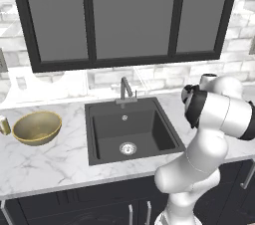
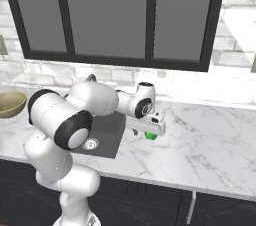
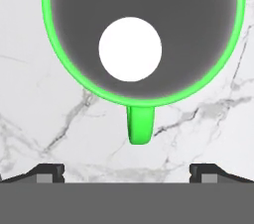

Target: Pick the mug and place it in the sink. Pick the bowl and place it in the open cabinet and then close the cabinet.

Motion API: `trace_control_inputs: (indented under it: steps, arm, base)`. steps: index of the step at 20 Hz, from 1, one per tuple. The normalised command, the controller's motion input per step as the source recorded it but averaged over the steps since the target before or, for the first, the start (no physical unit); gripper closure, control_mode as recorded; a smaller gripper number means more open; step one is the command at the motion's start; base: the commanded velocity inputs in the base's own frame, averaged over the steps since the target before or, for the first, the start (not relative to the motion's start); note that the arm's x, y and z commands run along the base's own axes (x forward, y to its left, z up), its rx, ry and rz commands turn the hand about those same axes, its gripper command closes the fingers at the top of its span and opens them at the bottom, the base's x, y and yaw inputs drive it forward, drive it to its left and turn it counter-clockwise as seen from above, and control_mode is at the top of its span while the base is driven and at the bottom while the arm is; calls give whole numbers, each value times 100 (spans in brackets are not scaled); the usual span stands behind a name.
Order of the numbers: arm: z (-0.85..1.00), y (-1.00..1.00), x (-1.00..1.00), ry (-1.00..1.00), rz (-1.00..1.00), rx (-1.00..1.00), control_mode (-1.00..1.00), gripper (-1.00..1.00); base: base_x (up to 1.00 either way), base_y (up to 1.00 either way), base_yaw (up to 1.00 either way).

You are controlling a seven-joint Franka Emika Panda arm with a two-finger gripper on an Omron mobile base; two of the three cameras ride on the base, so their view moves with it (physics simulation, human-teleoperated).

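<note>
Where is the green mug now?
The mug stands upright on the marble counter, right of the sink, directly under the open gripper.

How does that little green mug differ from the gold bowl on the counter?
The mug is bright green with a side handle; the bowl is olive-gold with none. The bowl is far wider. The mug stands right of the sink, under the claw; the bowl sits left of it. Both stand upright on the marble counter.
</note>
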Motion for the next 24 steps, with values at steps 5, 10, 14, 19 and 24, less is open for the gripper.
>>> trace_control_inputs:
  steps: [5, 10, 14, 19, 24]
  arm:
    - [0, -15, 19, 0, 1, 0, -100, -100]
    - [-1, -14, 18, 0, 1, 0, -100, -100]
    - [-18, -8, 11, 0, 1, 1, -100, -100]
    - [-19, -2, 15, 0, 1, 3, -100, -100]
    - [-20, 0, 9, 0, 0, 3, -100, -100]
  base:
    - [0, 0, 0]
    - [0, 0, 0]
    - [0, 0, 0]
    - [0, 0, 0]
    - [0, 0, 0]
